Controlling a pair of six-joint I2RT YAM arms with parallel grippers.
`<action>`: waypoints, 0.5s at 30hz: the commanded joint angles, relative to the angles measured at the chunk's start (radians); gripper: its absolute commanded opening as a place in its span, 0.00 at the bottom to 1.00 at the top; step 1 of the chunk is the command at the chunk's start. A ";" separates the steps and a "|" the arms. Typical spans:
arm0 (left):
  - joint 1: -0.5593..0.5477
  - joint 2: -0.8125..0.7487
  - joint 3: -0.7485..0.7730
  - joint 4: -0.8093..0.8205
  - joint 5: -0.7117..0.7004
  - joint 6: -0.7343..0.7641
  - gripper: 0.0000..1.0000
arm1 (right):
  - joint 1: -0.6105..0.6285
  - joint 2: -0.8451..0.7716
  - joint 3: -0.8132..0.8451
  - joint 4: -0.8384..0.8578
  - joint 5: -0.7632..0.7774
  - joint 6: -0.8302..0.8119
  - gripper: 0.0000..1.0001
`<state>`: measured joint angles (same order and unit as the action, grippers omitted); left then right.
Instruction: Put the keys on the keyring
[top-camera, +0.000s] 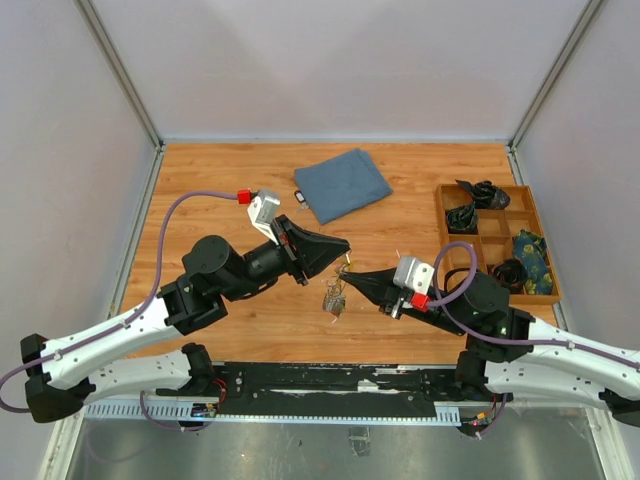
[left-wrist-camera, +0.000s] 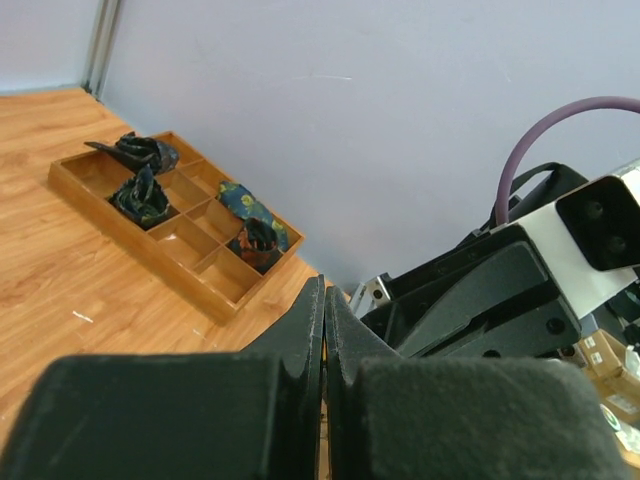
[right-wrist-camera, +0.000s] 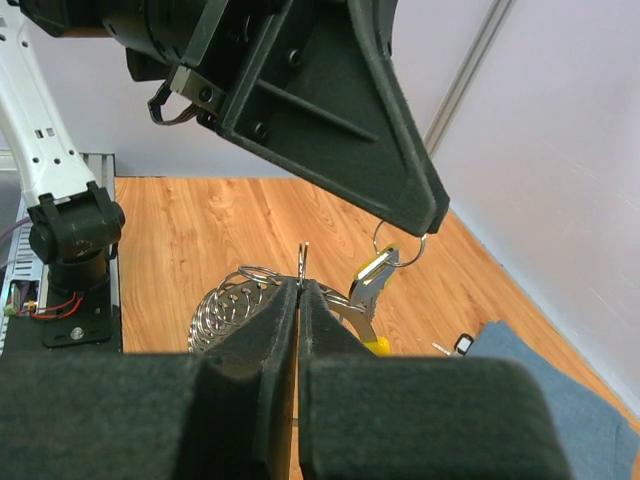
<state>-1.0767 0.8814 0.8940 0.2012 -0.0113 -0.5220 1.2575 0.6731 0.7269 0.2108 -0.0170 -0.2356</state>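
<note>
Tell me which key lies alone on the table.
The small dark key beside the blue cloth; the other keys are bunched by the keyring.

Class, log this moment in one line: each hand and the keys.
left hand: shut, yellow-headed key hanging from its tip | right hand: shut on keyring | hands: tips near each other above table

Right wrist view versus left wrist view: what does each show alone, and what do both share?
Right wrist only: the keyring, a silver key hanging from the tip of the left gripper, a blue cloth. Left wrist only: the wooden tray with dark bundles in its compartments, the right arm's camera. Both: own shut fingers, the opposite arm, the wooden tabletop.
</note>
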 joint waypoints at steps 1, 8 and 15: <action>-0.016 0.004 0.036 0.039 -0.029 0.016 0.01 | 0.020 -0.033 0.042 0.041 0.054 0.021 0.00; -0.023 0.006 0.038 0.035 -0.041 0.019 0.00 | 0.020 -0.052 0.044 0.010 0.085 0.020 0.01; -0.027 0.004 0.039 0.028 -0.047 0.017 0.00 | 0.020 -0.073 0.049 -0.035 0.100 0.013 0.01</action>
<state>-1.0893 0.8886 0.8978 0.2008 -0.0368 -0.5190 1.2575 0.6220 0.7288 0.1711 0.0551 -0.2283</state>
